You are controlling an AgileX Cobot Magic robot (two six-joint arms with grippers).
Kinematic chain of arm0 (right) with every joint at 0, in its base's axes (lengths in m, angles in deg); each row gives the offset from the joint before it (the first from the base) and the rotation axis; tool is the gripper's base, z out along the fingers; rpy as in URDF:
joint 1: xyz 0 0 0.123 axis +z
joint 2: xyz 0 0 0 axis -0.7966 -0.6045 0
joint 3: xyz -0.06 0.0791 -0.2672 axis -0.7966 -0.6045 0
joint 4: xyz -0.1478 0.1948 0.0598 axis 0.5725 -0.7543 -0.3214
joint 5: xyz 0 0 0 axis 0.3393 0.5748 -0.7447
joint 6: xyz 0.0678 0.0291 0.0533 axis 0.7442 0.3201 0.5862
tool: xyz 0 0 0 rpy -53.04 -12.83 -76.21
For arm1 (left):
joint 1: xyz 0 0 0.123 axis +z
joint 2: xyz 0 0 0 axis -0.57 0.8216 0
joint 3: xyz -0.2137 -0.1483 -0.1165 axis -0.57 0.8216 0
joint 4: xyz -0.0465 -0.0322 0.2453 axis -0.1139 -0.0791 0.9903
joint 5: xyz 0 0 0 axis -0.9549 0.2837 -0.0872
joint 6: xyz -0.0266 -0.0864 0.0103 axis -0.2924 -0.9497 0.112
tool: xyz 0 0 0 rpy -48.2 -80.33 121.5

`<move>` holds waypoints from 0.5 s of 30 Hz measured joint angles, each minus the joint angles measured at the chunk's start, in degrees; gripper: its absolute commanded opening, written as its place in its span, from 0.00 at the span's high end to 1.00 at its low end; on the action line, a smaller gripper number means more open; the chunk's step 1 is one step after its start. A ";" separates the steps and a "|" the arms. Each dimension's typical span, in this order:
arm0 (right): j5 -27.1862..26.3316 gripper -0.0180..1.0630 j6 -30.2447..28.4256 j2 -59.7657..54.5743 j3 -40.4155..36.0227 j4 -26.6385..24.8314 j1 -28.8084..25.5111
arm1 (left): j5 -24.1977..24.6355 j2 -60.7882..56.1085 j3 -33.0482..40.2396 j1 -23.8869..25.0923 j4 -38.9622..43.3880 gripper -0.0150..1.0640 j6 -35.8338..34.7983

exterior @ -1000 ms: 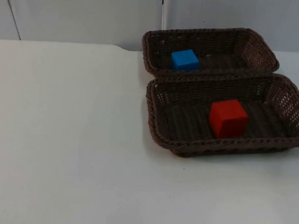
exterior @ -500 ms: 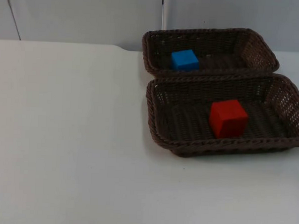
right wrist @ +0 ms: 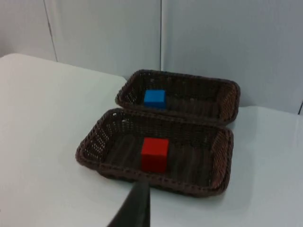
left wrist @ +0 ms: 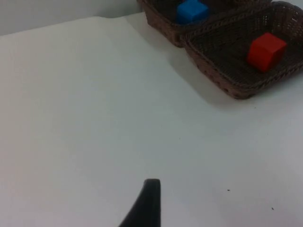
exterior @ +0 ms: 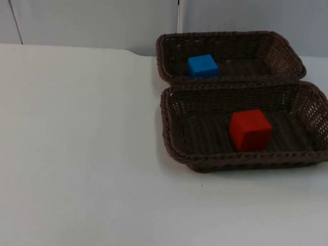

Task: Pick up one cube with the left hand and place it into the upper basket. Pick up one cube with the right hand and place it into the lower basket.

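Two brown wicker baskets on the white table [exterior: 75,152], close to the grey partition wall [exterior: 92,16]. Set one behind the other, long sides parallel, rims touching along the whole shared side. Upper basket [exterior: 289,57] at the far edge of the table, next to the wall. Lower basket [exterior: 172,115] just in front of it, seeming a little bigger in the top view.

In the upper basket, one blue cube [exterior: 202,65]. Resting flat on the woven floor, toward the left end of the basket in the top view, apart from the left wall and near the long wall shared with the lower basket.

In the lower basket, one red cube [exterior: 250,130]. Flat on the floor too, about the middle of the length, somewhat nearer to the front long wall than to the back one. Turned slightly, so that mostly a flat side faces the top camera. Not touching any wall.

Left gripper [left wrist: 147,203] hanging over bare table, well apart from both baskets. From its wrist view, both baskets and both cubes seen far ahead, with wide white surface between. Holding nothing that can be seen; wide or narrow cannot be told.

Right gripper [right wrist: 137,203] also above the table, in front of the lower basket's front long side, high up and well away from its rim. From its wrist view, red cube ahead, blue cube behind it, then the partition wall. Width of opening here cannot be told either.

Left arm still, right arm moving, both away from the cubes.
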 measured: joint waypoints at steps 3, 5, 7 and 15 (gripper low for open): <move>2.55 0.16 -1.17 0.22 0.00 -1.26 0.00 | 0.00 0.00 0.00 0.00 0.00 0.19 0.00; 4.11 0.16 -3.27 0.27 0.00 -2.49 0.00 | 0.00 0.00 0.00 0.00 0.00 0.19 0.00; 4.66 0.16 -4.34 0.27 0.00 -3.38 0.00 | 0.00 0.00 0.00 0.00 0.00 0.19 0.00; 6.24 0.16 -6.16 0.27 0.00 -5.27 0.00 | 0.00 0.00 0.09 0.00 1.61 0.19 0.00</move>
